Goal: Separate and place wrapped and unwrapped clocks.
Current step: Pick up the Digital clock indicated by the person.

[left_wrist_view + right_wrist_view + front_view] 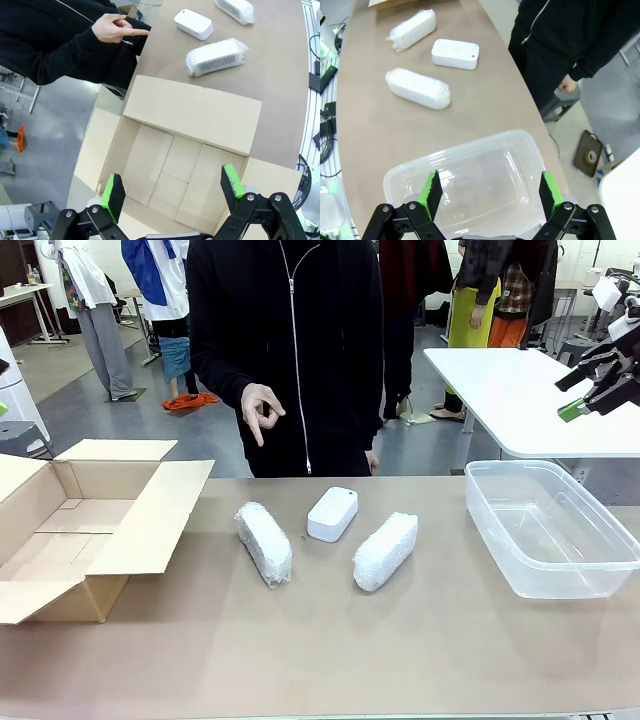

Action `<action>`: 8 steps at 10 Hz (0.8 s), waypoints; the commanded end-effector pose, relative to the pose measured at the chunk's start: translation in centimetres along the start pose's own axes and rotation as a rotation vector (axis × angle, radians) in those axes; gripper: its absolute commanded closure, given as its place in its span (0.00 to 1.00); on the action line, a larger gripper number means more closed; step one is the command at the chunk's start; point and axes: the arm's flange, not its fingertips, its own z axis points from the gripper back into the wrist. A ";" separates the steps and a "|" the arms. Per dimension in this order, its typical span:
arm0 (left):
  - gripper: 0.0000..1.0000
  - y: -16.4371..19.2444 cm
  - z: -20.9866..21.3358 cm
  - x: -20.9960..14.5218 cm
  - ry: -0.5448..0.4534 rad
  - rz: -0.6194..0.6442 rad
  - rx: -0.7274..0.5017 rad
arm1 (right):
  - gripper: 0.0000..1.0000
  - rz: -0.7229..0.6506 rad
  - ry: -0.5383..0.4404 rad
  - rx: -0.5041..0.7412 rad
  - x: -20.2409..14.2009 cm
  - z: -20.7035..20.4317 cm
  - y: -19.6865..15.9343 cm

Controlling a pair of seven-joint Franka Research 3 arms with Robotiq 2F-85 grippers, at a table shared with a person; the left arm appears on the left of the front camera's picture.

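**A:** Gripper states?

**B:** Left gripper [171,186]: jaws spread wide, nothing between them. It hangs over the open cardboard box [165,165] and looks at a slant at the bare bottom. Right gripper [489,187]: also spread wide and holding nothing, above the clear plastic tub [460,145].

**A:** Where do the containers sit?

**B:** The box is at the robot's left end of the table [300,640], flaps folded out. The tub is at the right end, towards the far edge.

**A:** And the clocks?

**B:** All three are on the tabletop between box and tub, none in either. The bare white clock [332,513] is in the middle, nearest the person. The left bubble-wrapped clock [264,543] lies on its box side and the right bubble-wrapped clock [386,550] on its tub side, both slightly closer to the robot. The bundles are angled so their near ends converge. Nothing touches.

**A:** Person?

**B:** At the far edge, in a black zip jacket. The person's raised hand [260,410] is above the far table edge with the index finger out, clear of the clocks. The person's other hand [566,86] hangs by the hip, loosely closed.
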 end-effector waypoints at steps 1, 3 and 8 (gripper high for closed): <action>0.00 0.1 0.0 -0.1 -0.015 -0.013 -0.007 | 0.00 0.001 -0.012 0.004 0.0 0.0 0.0; 0.00 0.1 0.0 -0.1 -0.015 -0.013 -0.007 | 0.00 0.001 -0.012 0.004 0.0 0.0 0.0; 0.00 0.0 -1.7 1.4 0.026 0.008 -0.016 | 0.00 0.001 -0.012 0.004 0.0 0.0 0.0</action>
